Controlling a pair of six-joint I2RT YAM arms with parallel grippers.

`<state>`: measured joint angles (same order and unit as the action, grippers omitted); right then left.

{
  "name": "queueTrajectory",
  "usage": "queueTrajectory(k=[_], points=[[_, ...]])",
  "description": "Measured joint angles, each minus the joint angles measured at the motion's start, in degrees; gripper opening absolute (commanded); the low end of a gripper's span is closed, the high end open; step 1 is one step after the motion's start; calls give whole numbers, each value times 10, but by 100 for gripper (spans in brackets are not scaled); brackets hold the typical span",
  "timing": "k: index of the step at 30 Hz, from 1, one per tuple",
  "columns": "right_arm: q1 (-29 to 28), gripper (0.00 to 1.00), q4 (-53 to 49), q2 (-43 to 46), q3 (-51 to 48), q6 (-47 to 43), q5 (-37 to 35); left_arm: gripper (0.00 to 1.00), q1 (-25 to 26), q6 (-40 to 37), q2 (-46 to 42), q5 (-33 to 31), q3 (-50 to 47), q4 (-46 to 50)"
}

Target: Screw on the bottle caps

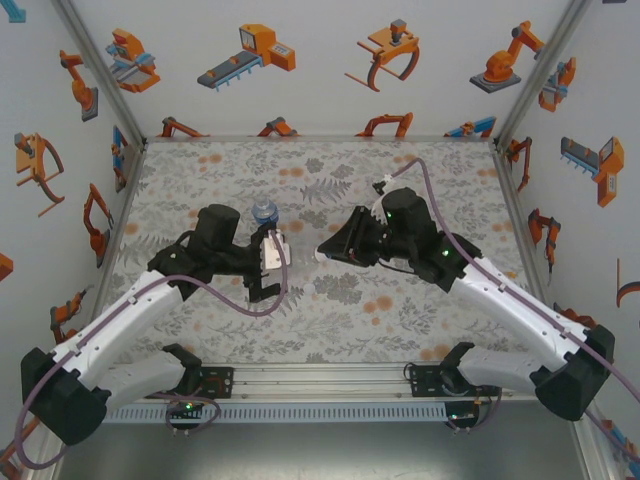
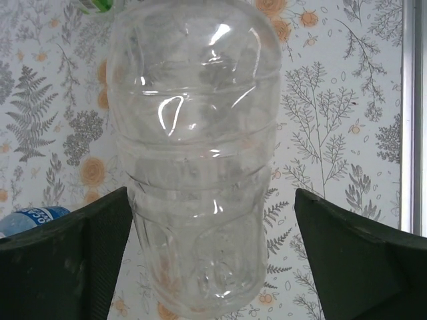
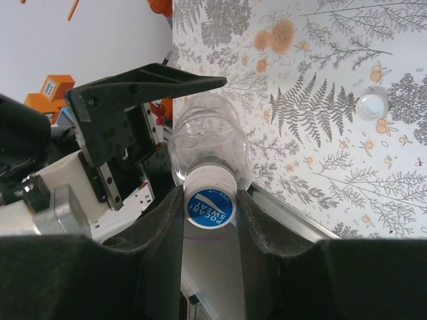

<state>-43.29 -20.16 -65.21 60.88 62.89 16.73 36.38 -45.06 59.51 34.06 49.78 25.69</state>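
The colourless bottle sits between both arms, light, thin-walled and slick. It would dent, so I'd take it at the ribbed waist. My right gripper has its jaws clamped on the blue-topped cap; the left gripper has its jaws wide apart, touching nothing. On the bench a loose cap lies well clear, and the blue-labelled bottle is nearby.
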Motion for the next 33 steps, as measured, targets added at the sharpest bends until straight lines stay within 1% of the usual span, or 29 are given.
queueTrajectory(k=[5, 10, 13, 16, 20, 25, 29, 33], points=[[24, 0, -45, -15, 37, -45, -20, 97, 0, 4, -8, -4, 0, -11], [62, 0, -113, -49, 100, -131, -47, 97, -2, 18, -13, -21, 0, -20], [83, 0, -151, -92, 154, -198, -64, 97, -10, 38, -14, -45, 0, -25], [102, 0, -184, -148, 209, -263, -79, 97, -24, 75, -14, -77, 0, -35], [124, 0, -234, -247, 305, -350, -96, 97, -43, 151, -7, -119, 0, -59], [138, 0, -295, -369, 435, -439, -118, 97, -50, 236, 40, -158, 37, -36], [144, 0, -327, -444, 518, -487, -139, 97, -73, 312, 68, -200, 79, -9], [153, 0, -351, -496, 575, -515, -155, 97, -91, 365, 70, -240, 87, 11]])
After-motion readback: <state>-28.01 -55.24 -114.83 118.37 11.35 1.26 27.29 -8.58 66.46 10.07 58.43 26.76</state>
